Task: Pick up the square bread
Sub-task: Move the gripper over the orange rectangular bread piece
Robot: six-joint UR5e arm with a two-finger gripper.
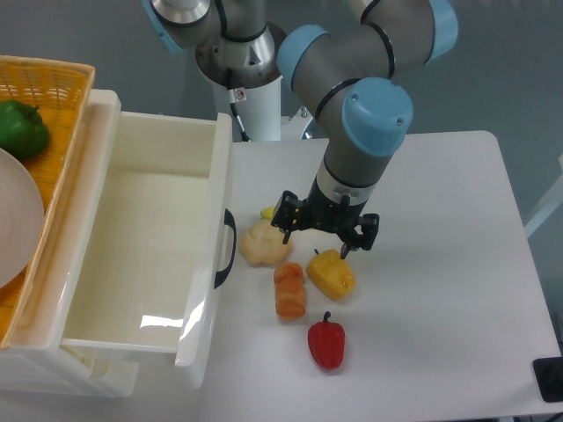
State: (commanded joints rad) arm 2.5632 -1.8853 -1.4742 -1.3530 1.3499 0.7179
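A pale cream, bumpy round bun (265, 243) lies near the middle of the frame, just right of the black handle (226, 249) of a big white plastic drawer (149, 255) that stands pulled open on the left. A glossy yellow toy pepper (332, 273) lies to the right of the bun and a little lower. A shiny red toy pepper (327, 344) lies lower still, toward the bottom middle. A tiny yellow bit (267, 213) peeks out just above the bun; what it is cannot be told. In the upper left corner sits an orange woven basket (62, 83) with a green toy pepper (22, 128) in it, and a round pale plate (18, 215) shows at the left edge.

The worktop (440, 246) is flat and white. Behind it is a plain grey-blue wall. A small black thing (550, 380) sits at the lower right corner.

The small orange-brown, blocky square bread (289, 290) with paler patches lies on the worktop in the lower middle, between the bun above it and the red pepper below it, with the yellow pepper just beside it on the right.

The grey and blue robot arm (361, 132) reaches down from the top. Its black hand (321, 239) hangs above the bread, up and to the right of it, over the gap between the bun and the yellow pepper. The hand's fingers (287, 230) are spread apart and grip nothing.
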